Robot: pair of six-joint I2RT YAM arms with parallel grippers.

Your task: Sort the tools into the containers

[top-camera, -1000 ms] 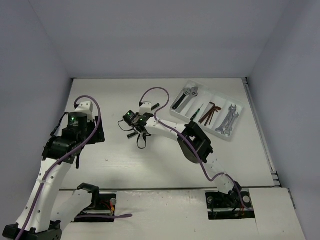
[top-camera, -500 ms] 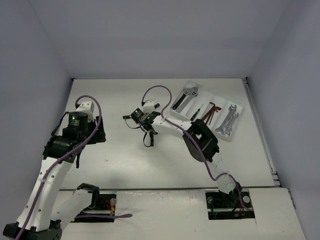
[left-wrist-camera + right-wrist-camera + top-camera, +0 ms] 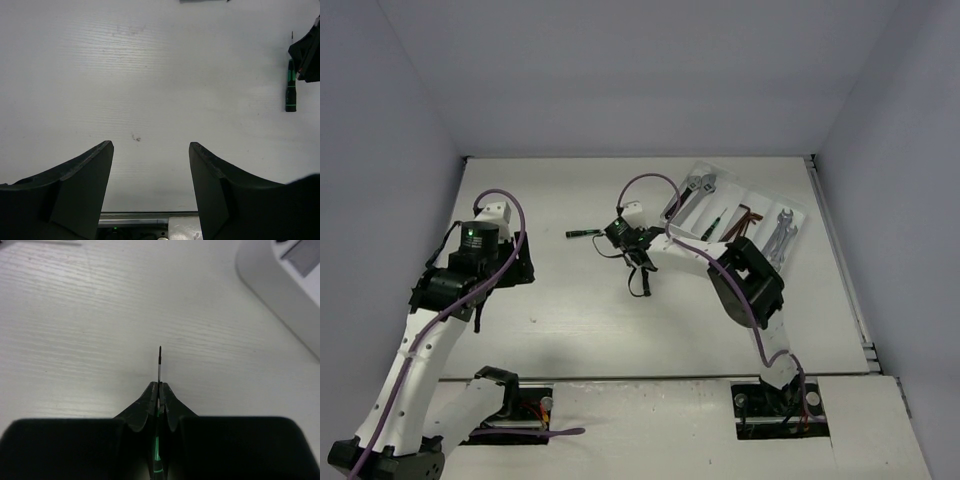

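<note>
Since the thin screwdriver point(image 3: 159, 362) looks light, stiff and slick, the right gripper point(image 3: 159, 390) pinches its handle end mid-bench, while the left gripper point(image 3: 151, 145) hangs spread near the left edge.

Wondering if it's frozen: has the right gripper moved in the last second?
Yes. The right gripper has shifted rightward across the table, closer to the white tray.

Smooth plastic tray point(image 3: 278, 294), grained matt table point(image 3: 70, 320)
</note>
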